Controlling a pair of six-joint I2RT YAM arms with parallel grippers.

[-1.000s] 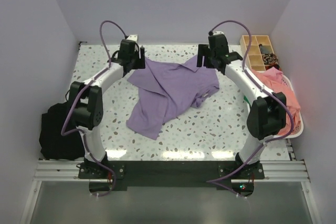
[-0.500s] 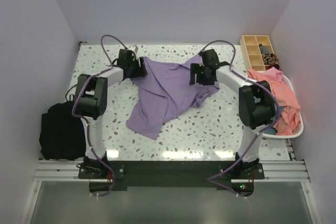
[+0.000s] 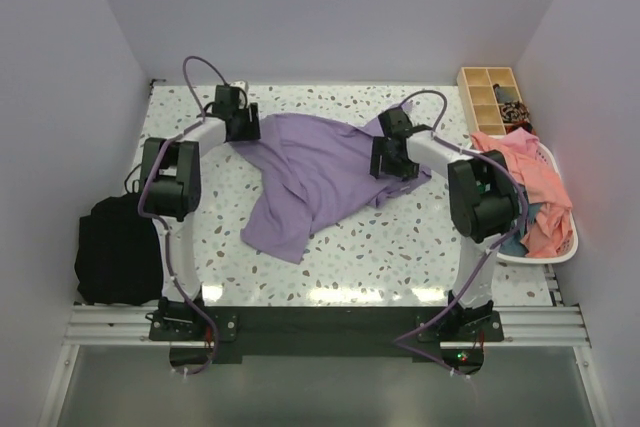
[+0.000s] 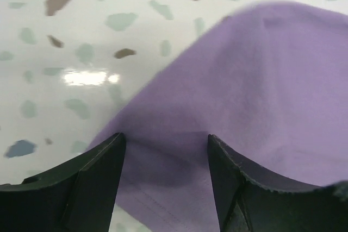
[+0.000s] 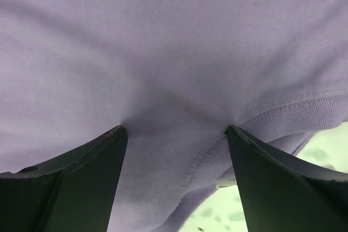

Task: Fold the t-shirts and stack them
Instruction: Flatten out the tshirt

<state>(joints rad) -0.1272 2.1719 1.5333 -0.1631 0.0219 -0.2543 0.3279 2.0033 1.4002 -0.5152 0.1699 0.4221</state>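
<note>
Both arms reach across the desk (image 3: 400,247), left claw (image 3: 240,129) and right claw (image 3: 392,159) low on the lavender t-shirt (image 3: 315,177) lying mid-desk. Wrist views alone show both claws spread apart, straddling cloth, and the ribbed collar (image 5: 288,113).

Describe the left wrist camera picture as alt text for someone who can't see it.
A lavender t-shirt fills the lower right, its edge lying between the two black fingers of the left pincer, which stand open. Beyond it is a white speckled table with a bright glare spot.
</note>
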